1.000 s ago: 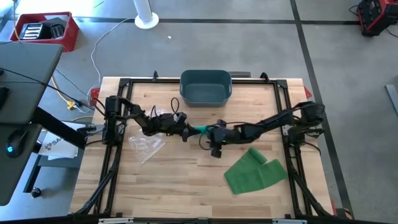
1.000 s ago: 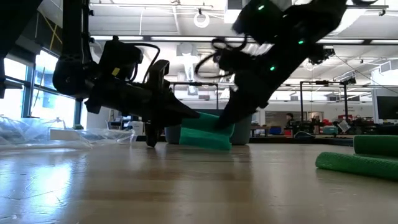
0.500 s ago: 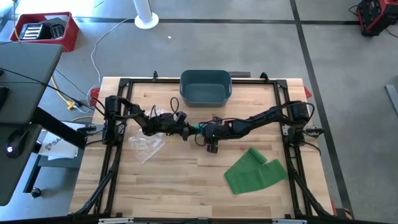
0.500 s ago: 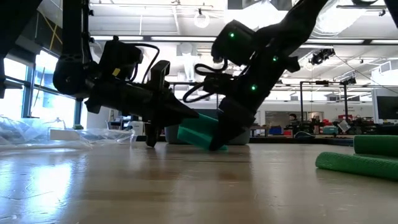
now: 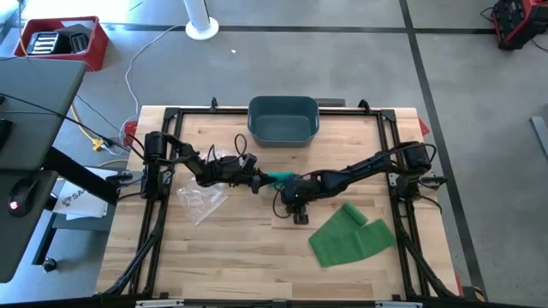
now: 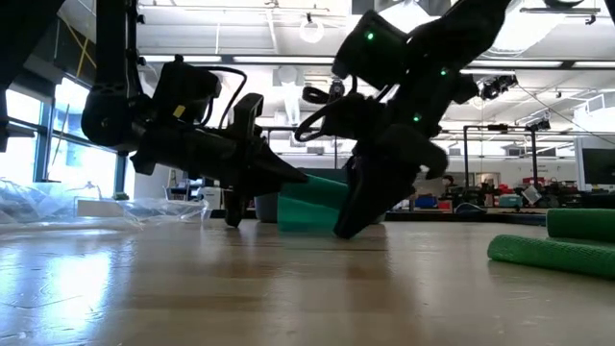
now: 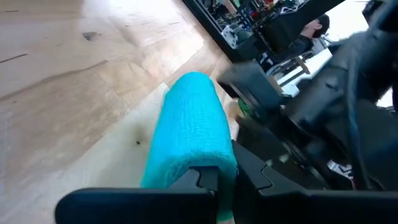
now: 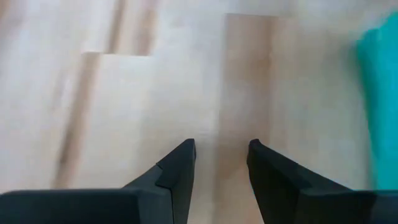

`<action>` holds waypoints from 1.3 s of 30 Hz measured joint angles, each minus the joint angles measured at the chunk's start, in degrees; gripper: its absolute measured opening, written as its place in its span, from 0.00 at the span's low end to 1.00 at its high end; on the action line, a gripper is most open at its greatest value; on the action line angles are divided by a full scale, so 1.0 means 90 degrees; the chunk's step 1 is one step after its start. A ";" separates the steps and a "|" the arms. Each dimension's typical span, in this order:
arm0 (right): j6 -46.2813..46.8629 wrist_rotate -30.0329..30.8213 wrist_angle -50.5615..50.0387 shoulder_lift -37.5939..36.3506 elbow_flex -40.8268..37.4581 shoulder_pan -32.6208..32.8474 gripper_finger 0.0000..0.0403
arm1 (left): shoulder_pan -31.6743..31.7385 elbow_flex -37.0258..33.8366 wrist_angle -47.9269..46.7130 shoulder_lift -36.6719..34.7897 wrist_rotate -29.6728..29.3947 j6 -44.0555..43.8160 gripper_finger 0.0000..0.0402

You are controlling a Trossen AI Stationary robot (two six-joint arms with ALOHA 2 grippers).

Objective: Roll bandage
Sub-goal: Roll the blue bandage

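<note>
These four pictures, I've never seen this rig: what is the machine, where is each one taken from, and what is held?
Two dark robot arms work at a wooden table. One picture looks down from above, one level across the tabletop, and one sits on each wrist. The left claw is shut on the teal rolled bandage. The right claw is open and empty, pointing at bare wood beside that roll. Also there: a green bandage strip, a grey-blue plastic bin and a clear plastic wrapper.

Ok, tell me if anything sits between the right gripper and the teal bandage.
Nothing visible does. The right gripper is open over bare wood, with the teal bandage just beside it. The left gripper is shut on that bandage's other end.
</note>
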 joint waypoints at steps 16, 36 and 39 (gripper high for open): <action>0.0452 0.1896 0.0160 -0.0049 0.0000 0.0028 0.34 | 0.0002 0.0000 -0.0005 -0.0002 -0.0046 -0.0065 0.02; -0.0426 0.0842 0.0293 0.0314 0.0029 -0.0783 0.19 | 0.0007 -0.0015 -0.0108 -0.0090 -0.0233 0.0128 0.02; -0.0504 0.0748 0.0275 0.0321 0.0029 -0.0643 0.06 | 0.0007 -0.0063 -0.0361 -0.0281 -0.0435 0.0239 0.02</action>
